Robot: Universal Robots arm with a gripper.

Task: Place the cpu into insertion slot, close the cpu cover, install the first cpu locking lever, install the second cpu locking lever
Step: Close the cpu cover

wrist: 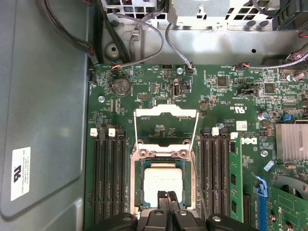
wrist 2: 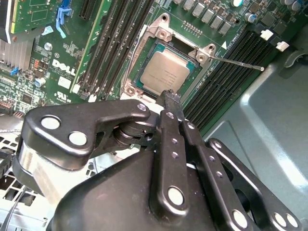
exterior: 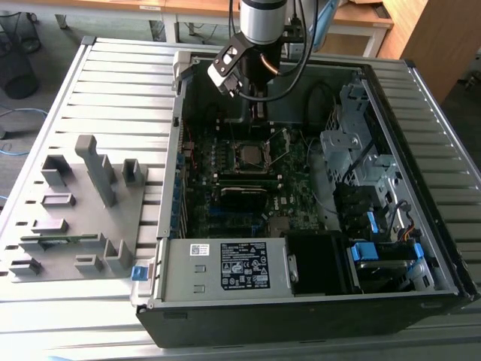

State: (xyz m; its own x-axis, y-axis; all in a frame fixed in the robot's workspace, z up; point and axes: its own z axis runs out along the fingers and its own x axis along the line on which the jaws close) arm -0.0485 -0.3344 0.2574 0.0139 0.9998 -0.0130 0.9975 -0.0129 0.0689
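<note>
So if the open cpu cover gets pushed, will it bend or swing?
The cover looks like thin sheet metal with a large window, so it is probably light and may flex if pushed at a corner. It stands on one hinged edge beside the cpu, so it would likely swing, not slide.

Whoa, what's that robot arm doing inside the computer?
A robot arm is working inside an open computer case. Its closed gripper hangs right at the edge of the cpu, a little silver square that already sits in the insertion slot on the green motherboard. The cpu cover stands flipped open, so it is not closed yet.
</note>
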